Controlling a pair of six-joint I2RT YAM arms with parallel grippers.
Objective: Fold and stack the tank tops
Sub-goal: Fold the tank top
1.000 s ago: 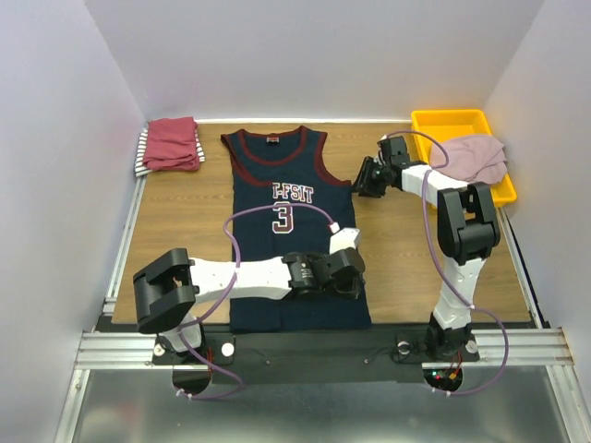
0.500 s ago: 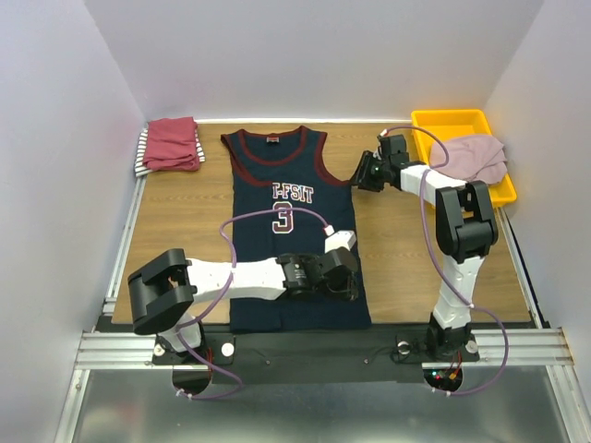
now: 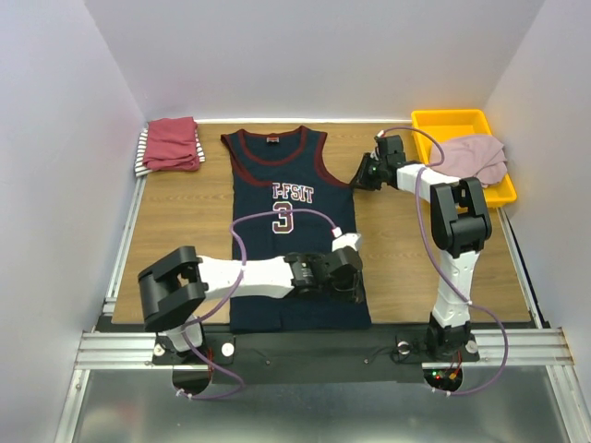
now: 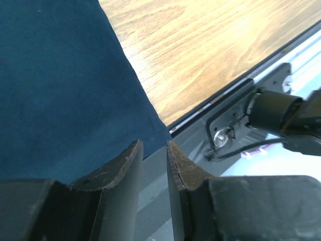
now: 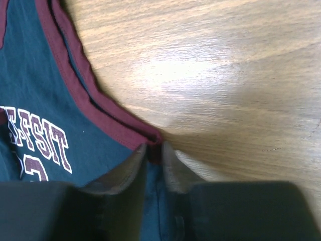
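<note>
**A:** Top view, quick: where's everything?
**B:** The navy jersey [image 3: 277, 221] is flat on the table [image 3: 185, 231], number up. Your left gripper [image 3: 346, 281] is above its near right hem corner and your right gripper [image 3: 360, 178] is at the right armhole. The dark-red top [image 3: 173, 143] sits folded on the striped top [image 3: 141, 159], far left. The pink top [image 3: 476, 157] is in the yellow tray [image 3: 450, 115].

**A:** Left wrist?
**B:** The jaws are nearly together with a thin gap, and the hem corner [image 4: 163, 131] is still below and beyond the tips. It isn't pinched yet.

**A:** Right wrist?
**B:** The jaws look clamped on the maroon trim [image 5: 100, 118] where the armhole meets the side seam.

**A:** Which step?
**B:** Likely gripping the right edge for the first lengthwise fold. Next, lower your left gripper to the hem corner and close it, then lift both ends together and carry the edge across.
</note>
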